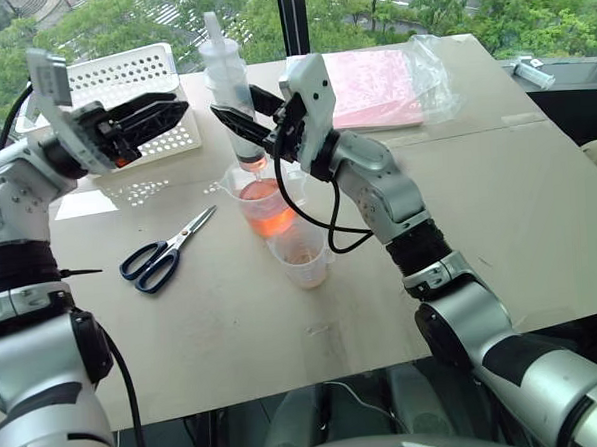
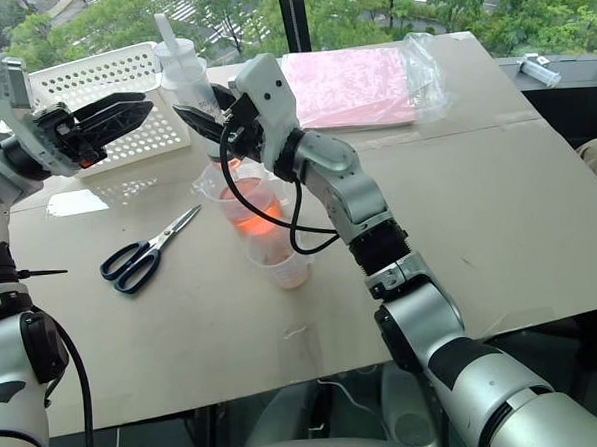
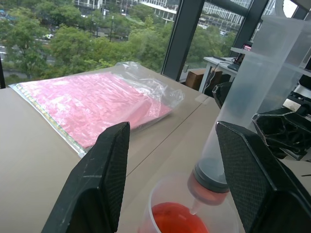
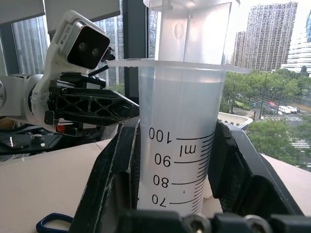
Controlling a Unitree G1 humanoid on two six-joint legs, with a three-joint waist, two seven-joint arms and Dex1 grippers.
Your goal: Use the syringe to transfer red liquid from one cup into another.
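Observation:
My right gripper (image 1: 243,111) is shut on the barrel of the clear syringe (image 1: 234,97), which it holds upright with the white plunger up. The narrow tip points down into the larger handled cup (image 1: 228,182), which holds the red liquid (image 1: 265,207). The dark plunger seal (image 3: 210,175) sits low in the barrel with a little red below it. The smaller cup (image 1: 302,255) stands just in front of the large one, faintly orange inside. My left gripper (image 1: 163,115) hangs open and empty to the left of the syringe, apart from it. In the right wrist view the graduated barrel (image 4: 180,145) stands between my fingers.
Blue-handled scissors (image 1: 165,253) lie on the table left of the cups. A white slotted basket (image 1: 136,87) sits at the back left. A pink sheet in a clear plastic bag (image 1: 376,84) lies at the back right. Windows run behind the table's far edge.

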